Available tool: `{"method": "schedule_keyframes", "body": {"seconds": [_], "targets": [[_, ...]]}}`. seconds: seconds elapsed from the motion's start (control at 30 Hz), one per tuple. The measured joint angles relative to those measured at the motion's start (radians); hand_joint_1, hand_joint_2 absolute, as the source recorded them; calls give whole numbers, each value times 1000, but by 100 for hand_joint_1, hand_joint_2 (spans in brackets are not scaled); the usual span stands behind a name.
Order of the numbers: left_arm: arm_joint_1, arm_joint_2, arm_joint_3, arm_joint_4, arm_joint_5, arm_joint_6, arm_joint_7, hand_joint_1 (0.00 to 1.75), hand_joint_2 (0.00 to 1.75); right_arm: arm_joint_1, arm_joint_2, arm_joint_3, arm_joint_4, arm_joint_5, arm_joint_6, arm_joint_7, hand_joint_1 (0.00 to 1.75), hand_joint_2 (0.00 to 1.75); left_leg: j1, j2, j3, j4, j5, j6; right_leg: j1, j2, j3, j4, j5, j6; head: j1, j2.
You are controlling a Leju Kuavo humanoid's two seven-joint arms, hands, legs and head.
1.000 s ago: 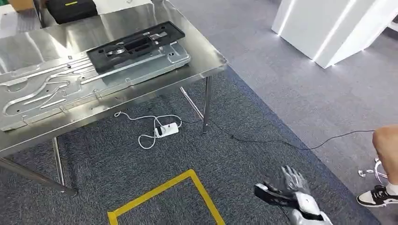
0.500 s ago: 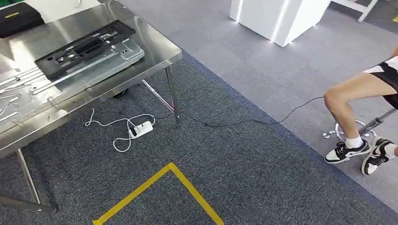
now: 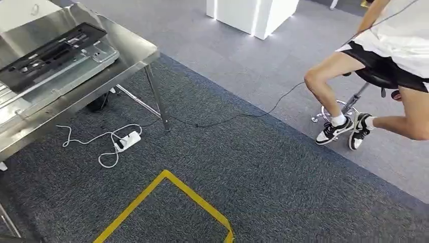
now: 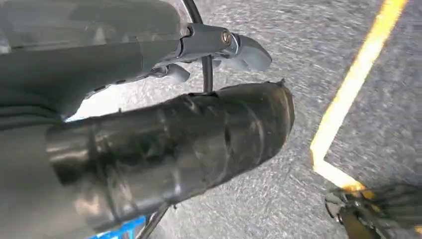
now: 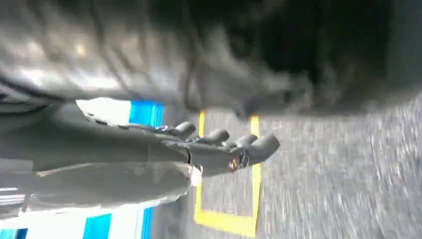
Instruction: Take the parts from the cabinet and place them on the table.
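Black part (image 3: 48, 55) is lying on a metal plate (image 3: 76, 68) at the table (image 3: 134, 50) corner. Both hands, left (image 4: 219, 47) and right (image 5: 219, 144), are hanging empty, fingers loosely extended.

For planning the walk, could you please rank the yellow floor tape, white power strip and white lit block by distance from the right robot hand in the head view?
The right robot hand hangs by the yellow floor tape in its wrist view.
1. Yellow floor tape, low centre.
2. White power strip, left, mid-floor.
3. White lit block, far top.
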Motion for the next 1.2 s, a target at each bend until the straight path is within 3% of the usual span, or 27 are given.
{"method": "schedule_keyframes", "body": {"seconds": [0.03,0.07,0.13,0.17,0.2,0.23,0.27,0.33,0.37,0.43,0.5,0.53,0.57,0.63,0.67,0.7,0.73,0.77,0.83,0.87,0.9,0.97,1.0,1.03,1.07,1.17,1.2], "targets": [[-1,-2,0,-1,0,0,2,0,0,-4,3,-4,0,2,-11,0,0,0,-2,8,-12,10,2,-7,16,-23,45,-80,-42,0,0,0],[-4,-5,-1,-2,0,0,2,0,0,-6,4,-5,0,11,-17,-3,0,0,0,19,-14,12,7,-15,22,-20,49,-102,-52,-19,-3,0],[-10,-12,-3,-2,3,-4,5,0,0,-3,8,-5,0,24,-19,-17,0,0,5,37,-16,11,23,-29,33,-5,32,-98,-39,-34,-1,0],[-12,-16,-3,-2,13,-13,6,0,0,-2,8,-5,2,32,-18,-27,0,0,8,47,-17,10,26,-35,29,4,19,-108,-32,-47,-2,0],[-14,-20,-3,-2,29,-26,6,0,0,-2,10,-5,3,35,-18,-40,0,0,15,12,-27,25,4,-44,24,10,19,-113,-20,-59,-1,0],[-12,-26,-3,-2,45,-39,3,0,0,-3,11,-5,3,38,-20,-52,0,0,15,-34,-43,64,-40,-45,25,17,11,-113,-13,-67,-1,0],[-7,-28,-3,-2,60,-53,-5,0,0,-4,10,-6,3,46,-29,-64,0,0,15,-61,-64,128,-94,-45,27,24,1,-113,-6,-75,-2,0],[4,-33,-3,-2,82,-63,-16,0,0,-3,11,-6,3,64,-58,-93,0,0,15,-85,-106,279,-176,-43,34,46,-20,-112,12,-82,-2,0],[8,-35,-3,-2,87,-63,-18,0,0,-3,11,-5,3,72,-71,-103,0,0,14,-87,-110,316,-179,-42,37,59,-31,-110,20,-82,-2,0],[10,-43,-3,-2,98,-52,-22,0,0,-1,10,2,3,89,-102,-121,0,0,14,-89,-51,245,-129,-36,37,85,-50,-106,34,-78,-2,0],[9,-49,-3,-2,103,-42,-27,0,0,1,10,7,3,93,-129,-139,0,0,15,-117,66,64,-72,-31,35,108,-62,-94,42,-71,-2,0],[7,-50,-2,-2,105,-37,-30,0,0,1,10,7,3,93,-134,-147,0,0,15,-160,101,6,-90,-26,37,116,-74,-87,45,-66,-2,0],[11,-51,-2,-2,108,-34,-34,0,0,0,10,7,3,93,-135,-151,0,0,14,-161,98,3,-86,-27,37,127,-81,-81,51,-60,-1,0],[13,-53,-1,-2,107,-31,-40,0,0,4,10,8,3,92,-132,-163,0,0,9,-144,93,2,-87,-26,34,144,-86,-83,63,-46,-1,0],[12,-54,-1,-3,99,-28,-46,0,0,8,10,9,4,91,-124,-166,0,0,10,-132,92,-2,-81,-19,38,155,-90,-83,68,-39,-1,0],[11,-57,-1,-3,88,-21,-59,0,0,9,7,9,6,87,-112,-166,0,0,20,-116,92,-10,-72,-7,33,145,-93,-75,61,-38,-2,0],[8,-57,-2,-5,75,-11,-72,0,0,10,7,9,6,80,-97,-166,0,0,17,-107,87,-10,-67,0,37,94,-107,-43,31,-34,2,0],[6,-57,-5,-8,64,-1,-89,0,0,8,7,8,7,68,-78,-163,0,0,15,-96,82,-9,-64,4,35,69,-137,20,-13,-31,4,0],[2,-57,-24,-14,41,24,-111,0,0,7,6,-1,8,35,-38,-156,0,0,9,-68,73,-8,-60,8,29,54,-203,181,-90,-23,4,0],[-5,-57,-32,-16,35,32,-113,0,0,8,6,-8,8,24,-26,-152,0,0,8,-55,69,-7,-59,7,27,52,-217,224,-100,-20,4,0],[-14,-57,-41,-19,27,41,-111,0,0,7,5,-16,8,16,-16,-144,0,0,8,-43,67,-6,-58,7,26,50,-208,220,-90,-19,4,0],[-34,-57,-57,-23,27,46,-100,0,0,8,3,-26,9,8,-4,-138,0,0,7,-20,68,-6,-57,6,26,38,-116,80,-20,-23,5,0],[-41,-57,-61,-24,27,48,-94,0,0,7,2,-30,10,8,-3,-135,0,0,7,-9,71,-6,-58,4,29,17,-55,-18,14,-30,5,0],[-43,-58,-67,-27,27,50,-93,0,0,5,1,-34,10,6,-3,-130,0,0,4,1,72,-5,-59,0,37,-29,-25,-82,6,-38,4,0],[-44,-58,-73,-28,28,53,-92,0,0,2,0,-39,10,5,0,-126,0,0,-2,10,70,-2,-62,-7,46,-26,-25,-89,10,-48,3,0],[-53,-59,-76,-31,37,56,-81,0,0,8,-2,-44,11,2,0,-124,0,0,-3,39,75,-6,-60,-21,48,6,-36,-90,14,-59,5,0],[-54,-60,-76,-34,42,56,-78,0,0,8,-2,-46,11,2,0,-124,0,0,-1,36,69,0,-69,-26,35,15,-31,-101,23,-69,3,0]]}}
